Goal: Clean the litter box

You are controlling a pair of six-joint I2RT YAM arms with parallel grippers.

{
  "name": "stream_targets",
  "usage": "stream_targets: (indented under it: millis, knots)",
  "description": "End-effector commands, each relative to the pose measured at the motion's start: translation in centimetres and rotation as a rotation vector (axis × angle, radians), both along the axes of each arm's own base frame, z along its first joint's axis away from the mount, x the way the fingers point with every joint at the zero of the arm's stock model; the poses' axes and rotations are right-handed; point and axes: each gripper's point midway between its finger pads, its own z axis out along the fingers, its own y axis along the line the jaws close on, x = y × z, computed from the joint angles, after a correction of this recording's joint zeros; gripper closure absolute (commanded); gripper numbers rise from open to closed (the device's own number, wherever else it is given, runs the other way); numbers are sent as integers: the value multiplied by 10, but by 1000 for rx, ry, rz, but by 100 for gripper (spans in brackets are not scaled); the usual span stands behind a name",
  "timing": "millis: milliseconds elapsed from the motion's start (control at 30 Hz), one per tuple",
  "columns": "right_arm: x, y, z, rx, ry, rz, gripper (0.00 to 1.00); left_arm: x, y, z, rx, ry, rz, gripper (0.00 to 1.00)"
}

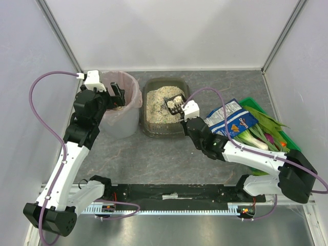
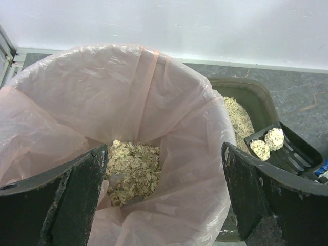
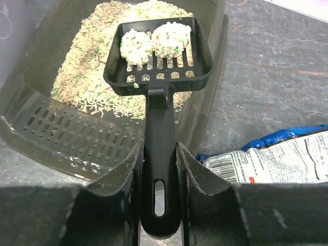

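The litter box (image 1: 145,110) is a dark tray with pale granules at the back middle of the table. My right gripper (image 1: 185,111) is shut on the handle of a black slotted scoop (image 3: 159,56). The scoop is held level just above the box's right side and carries two pale clumps (image 3: 154,42). The right wrist view shows the jaws (image 3: 158,148) pressed on both sides of the handle. My left gripper (image 2: 165,148) is open, with nothing between its fingers. It hangs over the pink-lined bin (image 2: 154,72), which has litter at the bottom. The scoop (image 2: 287,148) also shows at the right of that view.
The pink-lined bin (image 1: 123,125) stands directly left of the litter box. A blue and white snack bag (image 1: 230,120) lies right of the box, against a green crate (image 1: 252,101) of vegetables. White walls close the back and both sides.
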Motion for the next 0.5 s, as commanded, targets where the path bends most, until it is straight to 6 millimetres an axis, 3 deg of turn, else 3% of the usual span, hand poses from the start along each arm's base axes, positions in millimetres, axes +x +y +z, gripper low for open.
stream_targets:
  millis: [0, 67, 167, 400, 467]
  knots:
    - [-5, 20, 30, 181, -69, 122, 100, 0, 11, 17, 6, -64, 49, 2]
    - [-10, 21, 35, 128, -85, 109, 100, 0, 11, 16, 2, -63, 52, 2]
    - [-4, 4, 47, 77, -117, 24, 100, -1, 15, 18, -2, -66, 76, 2]
    - [-18, -5, 114, 149, -250, 104, 100, -1, 35, 15, 20, -52, 175, 1]
    - [-20, -8, 125, 145, -264, 108, 100, -1, 40, 15, -13, -49, 196, 1]
